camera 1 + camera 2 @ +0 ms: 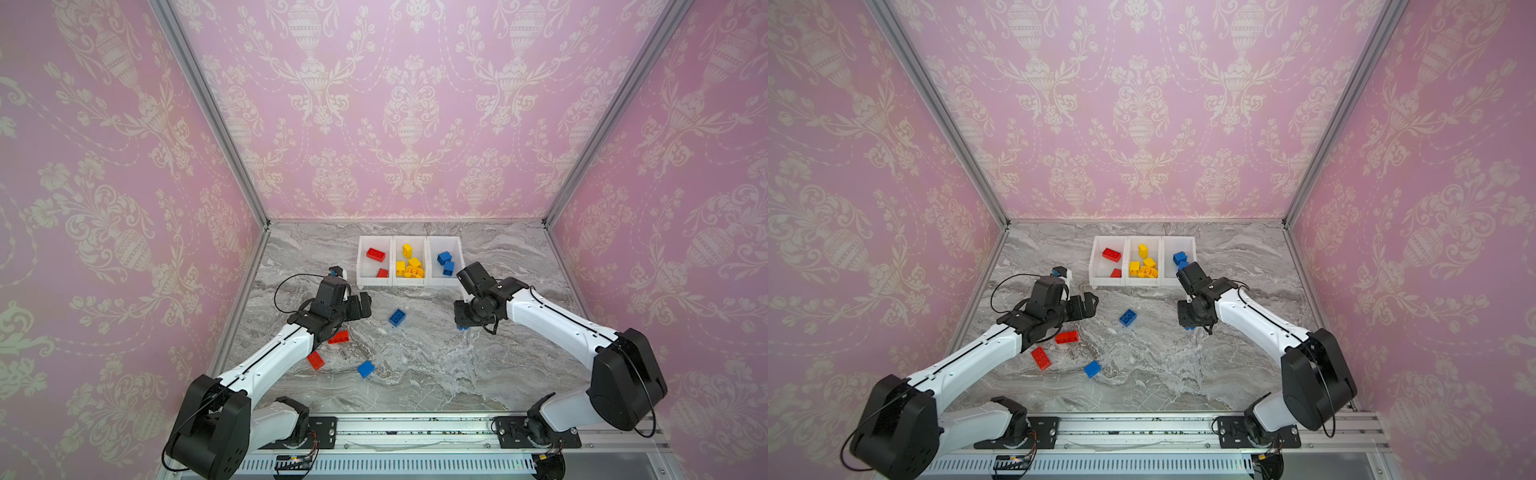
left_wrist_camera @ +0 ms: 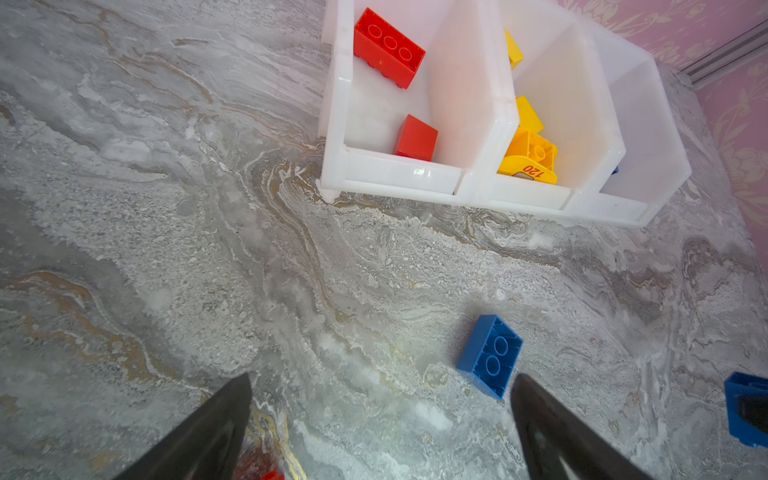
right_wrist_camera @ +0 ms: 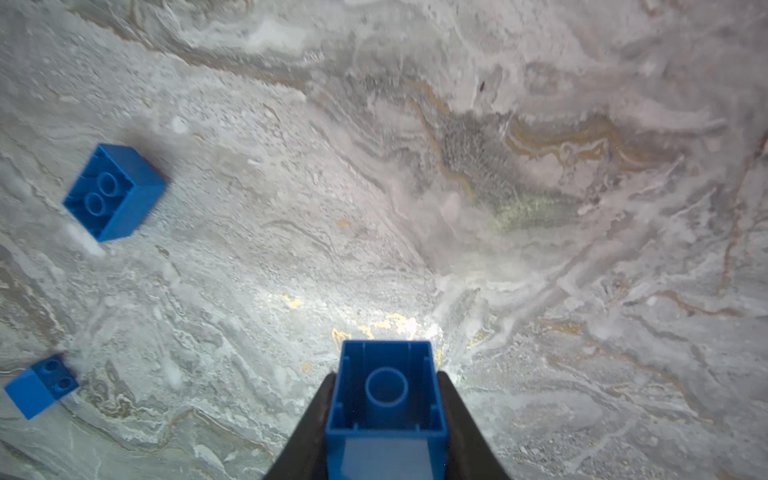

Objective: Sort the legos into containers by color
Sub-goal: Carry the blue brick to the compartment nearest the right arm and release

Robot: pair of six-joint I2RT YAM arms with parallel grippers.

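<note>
Being pinched in the right gripper (image 3: pixel 385 378), the blue brick (image 3: pixel 384 415) could be knocked loose against the blue bin (image 1: pixel 444 237) if carried low; the left gripper (image 2: pixel 381 382) is spread, empty.

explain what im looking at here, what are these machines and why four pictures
These are two robot arms mounted along one edge of a marble table, each ending in a two-fingered gripper. The two wide pictures come from two cameras overhead; the two close ones from cameras on the arms' wrists. At the far side stand three joined white bins: red bricks in one, yellow bricks in the middle, blue bricks in the third. Two loose red bricks and two loose blue bricks lie on the table. The left gripper is open and empty. The right gripper pinches a single blue brick.
</note>
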